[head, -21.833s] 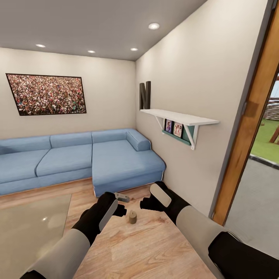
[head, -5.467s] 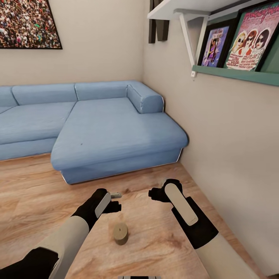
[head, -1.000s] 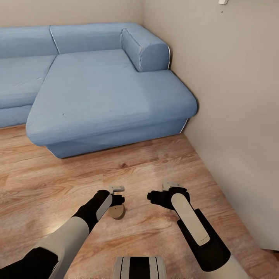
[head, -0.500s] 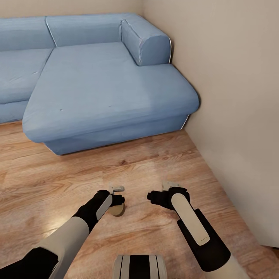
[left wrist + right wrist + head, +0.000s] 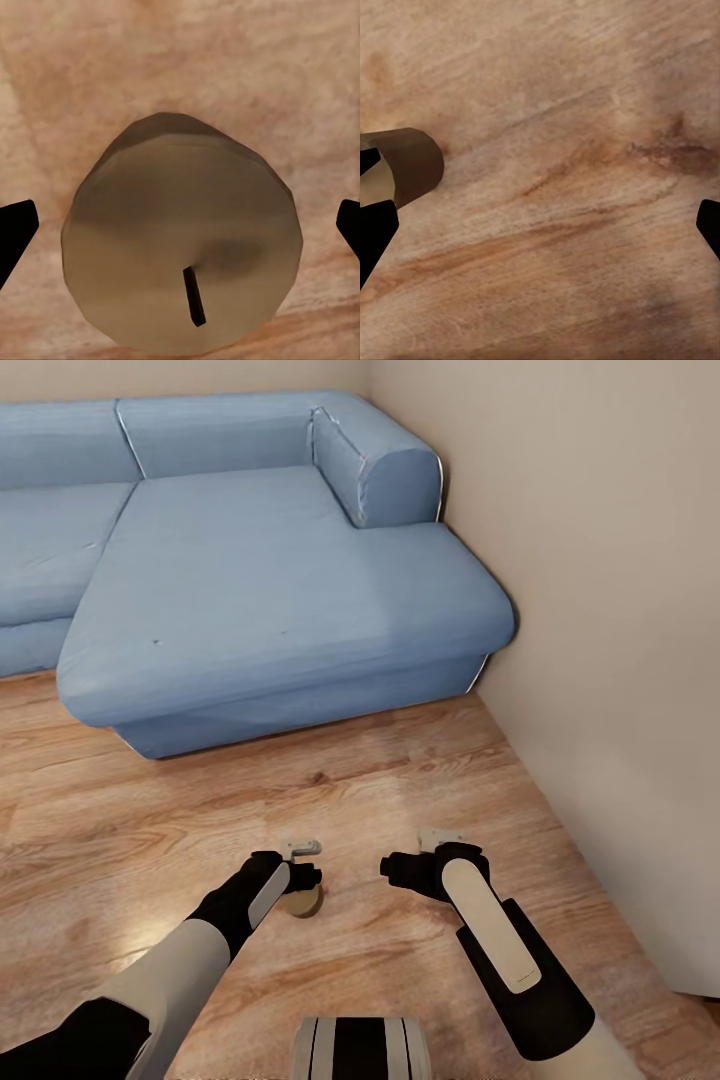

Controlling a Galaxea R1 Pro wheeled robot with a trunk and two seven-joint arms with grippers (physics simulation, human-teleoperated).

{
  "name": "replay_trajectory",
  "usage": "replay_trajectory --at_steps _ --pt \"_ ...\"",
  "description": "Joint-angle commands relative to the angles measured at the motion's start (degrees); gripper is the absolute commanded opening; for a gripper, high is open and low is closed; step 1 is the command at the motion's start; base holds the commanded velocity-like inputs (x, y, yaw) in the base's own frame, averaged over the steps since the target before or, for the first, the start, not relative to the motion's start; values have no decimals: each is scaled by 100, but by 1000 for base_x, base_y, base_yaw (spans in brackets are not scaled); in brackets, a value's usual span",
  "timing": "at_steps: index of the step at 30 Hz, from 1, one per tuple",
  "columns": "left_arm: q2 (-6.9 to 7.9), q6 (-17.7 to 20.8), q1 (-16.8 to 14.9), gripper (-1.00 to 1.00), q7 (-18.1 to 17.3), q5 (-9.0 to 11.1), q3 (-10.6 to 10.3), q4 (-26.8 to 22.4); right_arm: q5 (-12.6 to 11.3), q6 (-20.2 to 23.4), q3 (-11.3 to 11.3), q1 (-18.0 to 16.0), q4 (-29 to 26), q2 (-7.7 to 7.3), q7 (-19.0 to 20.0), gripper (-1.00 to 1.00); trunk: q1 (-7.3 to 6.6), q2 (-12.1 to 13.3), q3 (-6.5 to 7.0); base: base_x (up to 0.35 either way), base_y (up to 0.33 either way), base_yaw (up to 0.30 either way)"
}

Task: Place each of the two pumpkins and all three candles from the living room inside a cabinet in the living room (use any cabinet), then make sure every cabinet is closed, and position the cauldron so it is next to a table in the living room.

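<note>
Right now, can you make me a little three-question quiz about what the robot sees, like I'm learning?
1. True or false: the candle stands on a wooden surface.
2. Which gripper hangs over the candle: A) left gripper B) right gripper?
3. Fill in: the sofa is coloured ____.

Key: 1 true. 2 A, its fingers spread either side, not touching. 3 blue.

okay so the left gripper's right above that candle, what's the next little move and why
Probably lower the left gripper straight down, then close. In the left wrist view the candle stands upright, centred between the open fingertips, which sit clear of its sides, so no sideways correction seems needed.
</note>
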Motion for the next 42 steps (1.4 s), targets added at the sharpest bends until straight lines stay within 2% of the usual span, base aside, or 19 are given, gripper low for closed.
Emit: replay_trajectory --at_steps 1,14,16,29,32,42 --pt "4 17 -2 100 51 60 -32 -7 -46 39 1 -5 -5 1 -58 100 1 -3 -27 0 0 0" --pt "4 4 1 100 61 60 -30 8 -50 39 8 -5 -4 1 -58 100 4 -5 -49 0 0 0" --pt "4 3 1 100 60 60 -30 8 -50 39 7 -5 -4 1 -58 100 9 -7 -93 0 0 0" --pt "4 3 2 100 59 60 -30 2 -55 42 9 -5 -4 1 -58 100 9 -7 -93 0 0 0" --pt "4 3 2 100 59 60 -30 -1 -58 42 4 -5 -4 1 -58 100 17 -11 -160 0 0 0" --pt "4 3 2 100 52 60 -30 -10 -59 40 5 -5 -4 1 -58 100 17 -11 -160 0 0 0"
